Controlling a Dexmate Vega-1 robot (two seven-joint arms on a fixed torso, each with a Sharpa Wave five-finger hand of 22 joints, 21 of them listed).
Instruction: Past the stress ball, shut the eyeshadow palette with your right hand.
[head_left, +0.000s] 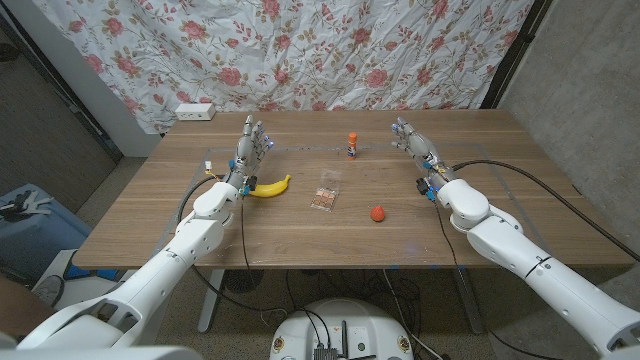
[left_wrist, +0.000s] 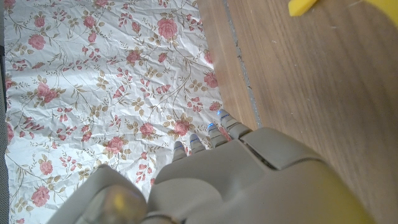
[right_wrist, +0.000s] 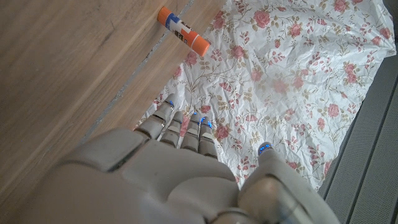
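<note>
From the head view I see my right robot hand (head_left: 412, 141) raised over the right side of the table (head_left: 480, 225), its fingers apart and holding nothing; it stands well apart from the objects. My left robot hand (head_left: 250, 148) is raised on the left side, also with fingers spread and empty; just below it lies a banana (head_left: 270, 187). The stress ball (head_left: 377, 213), small and red-orange, lies near the middle of the table, a little to the right; the eyeshadow palette (head_left: 325, 198) lies to its left, between the ball and the banana; I cannot tell if its lid is up. An orange glue stick (head_left: 352, 145) stands upright at the far side; a white power strip (head_left: 195, 112) sits at the far left corner.
</note>
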